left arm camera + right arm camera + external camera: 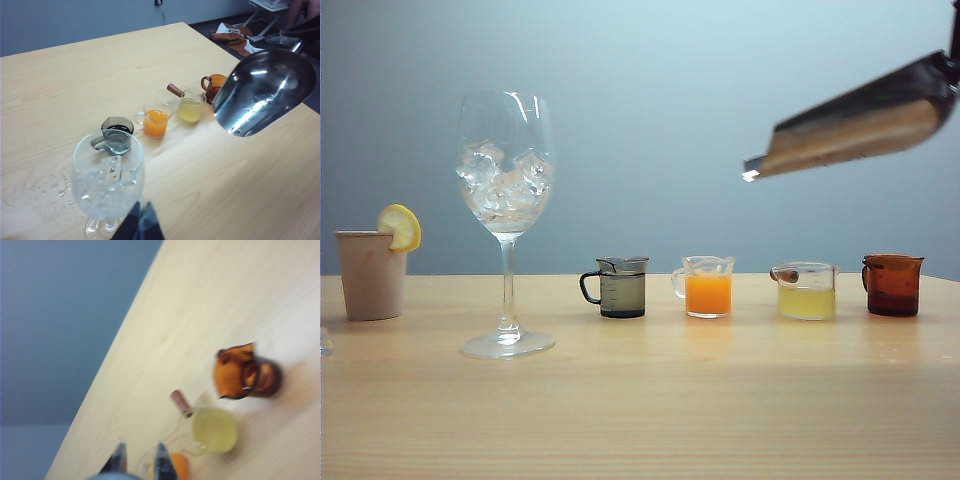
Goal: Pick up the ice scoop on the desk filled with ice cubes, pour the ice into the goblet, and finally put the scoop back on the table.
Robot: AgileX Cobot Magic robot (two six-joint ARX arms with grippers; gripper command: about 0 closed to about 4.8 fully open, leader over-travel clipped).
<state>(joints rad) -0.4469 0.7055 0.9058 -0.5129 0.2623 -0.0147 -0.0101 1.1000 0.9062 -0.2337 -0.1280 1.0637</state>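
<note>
Nearest the camera there is only bare pale wood, the table (650,410) running wide across the front. One goblet (506,215) stands next, left of centre, upright on its round foot, its bowl loaded with ice cubes (503,180); there are several, too jumbled to count. From the left wrist camera a splash of water drops (50,187) lies on the wood just beside the goblet's foot. The left gripper (139,226) shows only as a dark tip low in that view, close to the goblet, and its jaws are pressed together.

Further back, one beige cup (370,273) on the far left carries one lemon slice (400,227) on its rim. Then four small jugs in a row: grey (620,287), orange (707,286), pale yellow (806,290) with a brown handle, and amber (892,284). The grey one has faint measuring lines, unreadable.

High on the right, one ice scoop (855,120) hangs tilted above the yellow and amber jugs, mouth pointing down-left, bowl empty and shiny in the left wrist view. The right gripper (139,459) has its two tips close together; only a bit of the scoop is visible in its own blurred view.
</note>
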